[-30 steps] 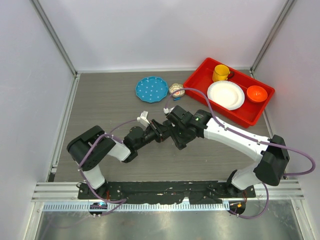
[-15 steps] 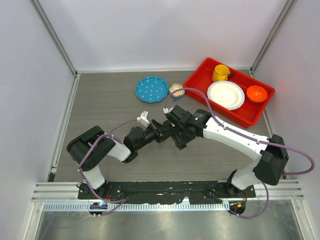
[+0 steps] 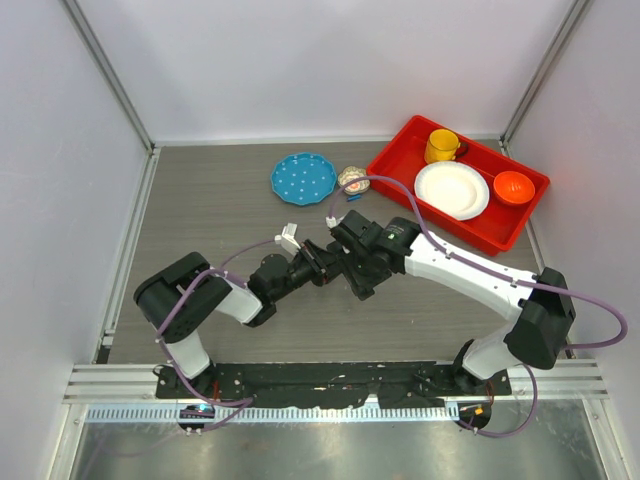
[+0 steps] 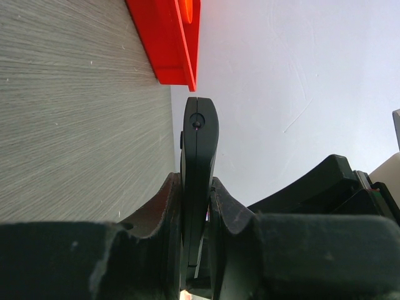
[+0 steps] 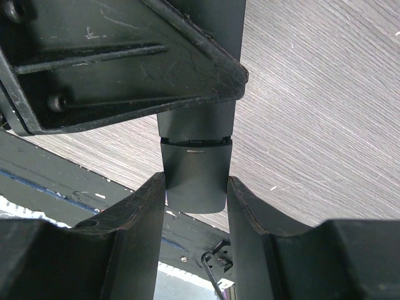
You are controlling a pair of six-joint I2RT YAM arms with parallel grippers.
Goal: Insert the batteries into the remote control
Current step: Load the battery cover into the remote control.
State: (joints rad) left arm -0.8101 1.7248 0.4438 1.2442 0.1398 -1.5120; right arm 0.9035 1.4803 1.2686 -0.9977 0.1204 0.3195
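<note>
Right now the left gripper [image 4: 195, 190] pinches the remote control [image 4: 200, 137] edge-on above the table [image 4: 75, 125], and the right gripper [image 5: 195, 194] clasps its other end, just below a seam. To my eye this is the cover-opening step. Next, that end piece wants sliding off squarely, and I see small blue batteries by the round patterned dish.
</note>
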